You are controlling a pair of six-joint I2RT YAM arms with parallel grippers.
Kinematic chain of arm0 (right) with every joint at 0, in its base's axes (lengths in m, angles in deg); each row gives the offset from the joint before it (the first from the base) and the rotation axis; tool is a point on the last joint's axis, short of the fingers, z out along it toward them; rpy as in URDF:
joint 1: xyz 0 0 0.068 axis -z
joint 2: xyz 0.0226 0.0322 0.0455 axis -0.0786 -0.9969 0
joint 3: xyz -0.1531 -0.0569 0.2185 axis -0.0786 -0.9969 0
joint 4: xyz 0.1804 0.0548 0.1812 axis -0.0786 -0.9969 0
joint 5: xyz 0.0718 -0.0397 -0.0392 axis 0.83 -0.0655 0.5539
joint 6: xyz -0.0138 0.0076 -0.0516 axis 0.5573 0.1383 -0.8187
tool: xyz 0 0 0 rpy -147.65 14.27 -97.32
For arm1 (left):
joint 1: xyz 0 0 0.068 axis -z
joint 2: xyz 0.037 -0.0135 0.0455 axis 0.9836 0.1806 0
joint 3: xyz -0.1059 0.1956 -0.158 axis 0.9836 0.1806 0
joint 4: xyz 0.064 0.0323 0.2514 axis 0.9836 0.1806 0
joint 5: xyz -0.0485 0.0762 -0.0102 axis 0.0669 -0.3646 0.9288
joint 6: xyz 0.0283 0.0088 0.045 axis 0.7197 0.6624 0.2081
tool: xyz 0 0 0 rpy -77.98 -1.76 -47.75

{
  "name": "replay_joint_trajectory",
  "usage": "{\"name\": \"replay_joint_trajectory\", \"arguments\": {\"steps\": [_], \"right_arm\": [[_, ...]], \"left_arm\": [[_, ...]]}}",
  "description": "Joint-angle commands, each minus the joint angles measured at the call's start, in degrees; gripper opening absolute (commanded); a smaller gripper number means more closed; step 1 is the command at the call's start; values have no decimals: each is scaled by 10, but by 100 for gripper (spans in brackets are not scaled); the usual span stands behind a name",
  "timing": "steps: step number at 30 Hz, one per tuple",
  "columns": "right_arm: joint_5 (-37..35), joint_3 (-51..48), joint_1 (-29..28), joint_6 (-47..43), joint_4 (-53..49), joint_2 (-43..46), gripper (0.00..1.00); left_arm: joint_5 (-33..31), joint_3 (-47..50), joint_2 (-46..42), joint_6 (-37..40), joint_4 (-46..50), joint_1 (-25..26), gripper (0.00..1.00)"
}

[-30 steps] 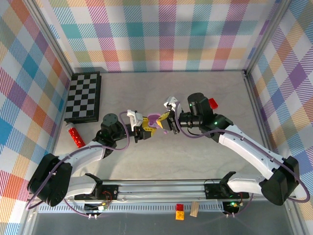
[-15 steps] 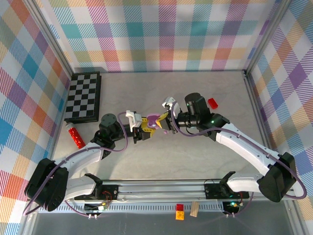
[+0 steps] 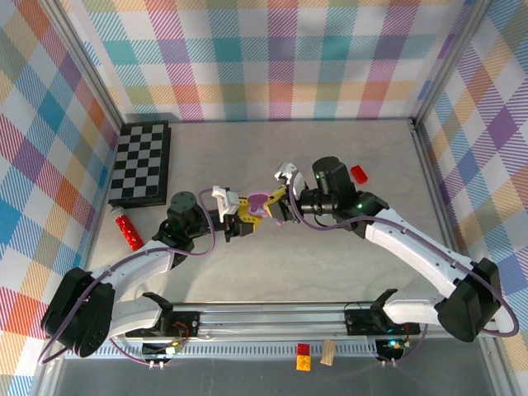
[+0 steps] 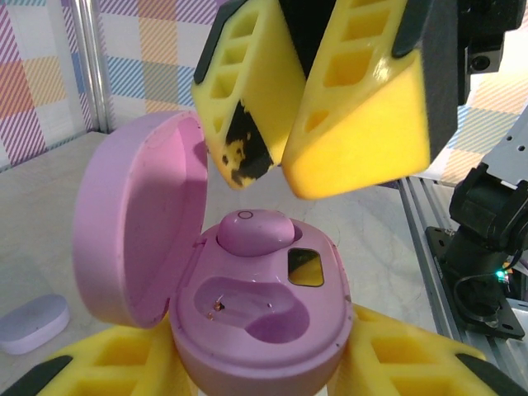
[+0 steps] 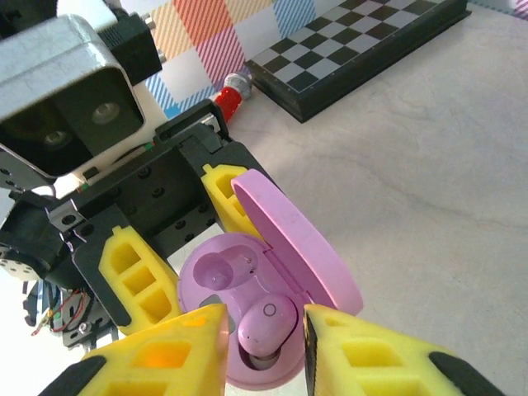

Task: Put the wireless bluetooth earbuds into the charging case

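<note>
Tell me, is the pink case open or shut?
Open. The case has its lid swung back, showing both wells: an earbud sits in one, the other well is empty.

I'm seeing a pink pebble-shaped plastic charging case (image 4: 264,351), its matching pink plastic earbud (image 4: 254,231), yellow plastic fingers (image 4: 355,107), a black-and-white chequered board (image 3: 142,162) and pastel plaid walls (image 3: 272,58).

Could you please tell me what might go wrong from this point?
1. The earbud looks proud of its socket; if not seated, it may tip out or block the lid.
2. The right end effector hangs open close above it; pulling away could snag the earbud or lid.
3. The case is pinched by the left end effector; pressing down might twist it.
</note>
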Motion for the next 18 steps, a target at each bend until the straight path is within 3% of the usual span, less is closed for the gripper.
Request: {"name": "replay_joint_trajectory", "arguments": {"steps": [1,4,10,14,18], "right_arm": [[-5,-3,-1,16,16,39,30],[-12,-25,10,44,39,61,33],[-52,-106,88,166,112,94,43],[-101,-133,116,227,98,55,50],[-81,-128,115,240,84,-20,53]], "left_arm": [[-2,-8,-10,12,-7,5,38],[-7,-4,-10,12,-13,5,38],[-15,4,-19,13,-15,-7,38],[-18,14,-31,11,-16,-17,38],[-19,24,-40,4,-24,-32,38]]}}
